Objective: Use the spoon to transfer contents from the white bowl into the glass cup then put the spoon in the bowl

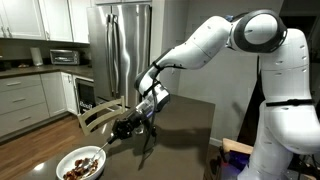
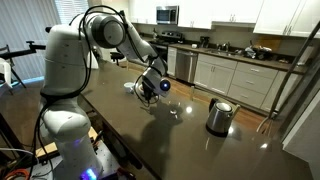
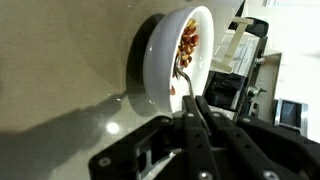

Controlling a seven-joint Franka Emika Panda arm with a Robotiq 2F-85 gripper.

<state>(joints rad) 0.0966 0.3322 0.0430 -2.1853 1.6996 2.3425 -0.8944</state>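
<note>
One end effector (image 3: 193, 110) clamped on spoon (image 3: 183, 82), spoon tip in white bowl (image 3: 160, 52), among brown contents (image 3: 188, 42)

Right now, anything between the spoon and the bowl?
Nothing visible. The claw is shut on the spoon, and in the wrist view its tip is inside the bowl, among the brown pieces.

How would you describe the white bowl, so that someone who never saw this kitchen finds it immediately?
Start at the long dark table under the white robot arm. Near one end, just beyond the gripper shut on the spoon, stands the white bowl. It is the only shallow white dish there, filled with brown lumpy pieces, unlike the steel kettle.
</note>
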